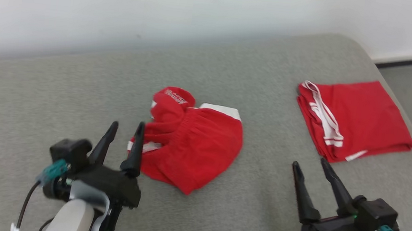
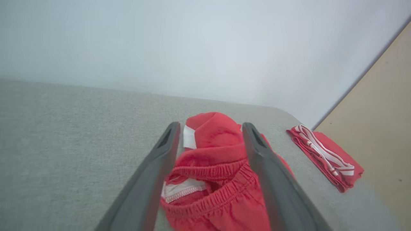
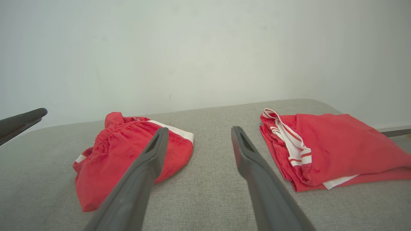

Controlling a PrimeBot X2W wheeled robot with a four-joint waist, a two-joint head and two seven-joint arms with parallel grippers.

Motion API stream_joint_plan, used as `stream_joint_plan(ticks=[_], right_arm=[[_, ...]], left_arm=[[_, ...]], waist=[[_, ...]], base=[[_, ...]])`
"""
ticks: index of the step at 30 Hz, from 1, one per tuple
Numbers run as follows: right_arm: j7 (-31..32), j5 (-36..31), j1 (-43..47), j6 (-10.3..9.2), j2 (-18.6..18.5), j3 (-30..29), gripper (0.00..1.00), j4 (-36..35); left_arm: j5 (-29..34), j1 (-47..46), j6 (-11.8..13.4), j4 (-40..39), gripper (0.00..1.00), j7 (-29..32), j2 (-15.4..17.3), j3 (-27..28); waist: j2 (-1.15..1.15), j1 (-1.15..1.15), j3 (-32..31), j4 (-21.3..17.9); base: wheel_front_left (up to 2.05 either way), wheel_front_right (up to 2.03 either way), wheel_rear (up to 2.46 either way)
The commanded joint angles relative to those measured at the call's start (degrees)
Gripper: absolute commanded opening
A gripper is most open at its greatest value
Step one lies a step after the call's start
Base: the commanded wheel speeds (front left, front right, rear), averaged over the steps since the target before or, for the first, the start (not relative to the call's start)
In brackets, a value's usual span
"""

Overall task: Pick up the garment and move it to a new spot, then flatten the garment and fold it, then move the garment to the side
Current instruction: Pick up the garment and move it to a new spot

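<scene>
Hands, two, lower frame, both spread wide and holding nothing. Left hand (image 1: 127,124) sits at the left edge of the bunched red garment (image 1: 195,148); right hand (image 1: 310,163) is over bare grey worktop (image 1: 251,82). Garment lies mid-frame, waistband showing, probably put there for flattening. Farther, upper right: folded red garment (image 1: 359,116), likely parked aside, clear of the working area. Garments: two.
</scene>
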Motion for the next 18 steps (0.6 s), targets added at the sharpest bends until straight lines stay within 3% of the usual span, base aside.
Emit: stream_joint_plan(ticks=[1,9,18], right_arm=[[0.11,-0.22,0.94,-0.16,-0.47,-0.92,1.00,0.35],[-0.02,-0.87,1.72,-0.15,-1.18,-4.77,1.00,2.64],[-0.89,-1.04,2.44,-0.16,-0.94,-6.35,1.00,6.12]], left_arm=[[0.11,2.13,0.31,-0.46,1.00,-1.06,0.38,0.58],[3.58,9.54,1.35,-3.66,1.00,-3.43,4.21,2.56],[7.96,18.67,1.87,-12.94,1.00,-3.53,4.37,6.88]], waist=[[0.00,0.00,-3.87,4.44],[0.00,0.00,-6.35,8.07],[0.00,0.00,-7.81,10.29]], base=[[0.00,0.00,0.00],[0.00,0.00,0.00],[0.00,0.00,0.00]])
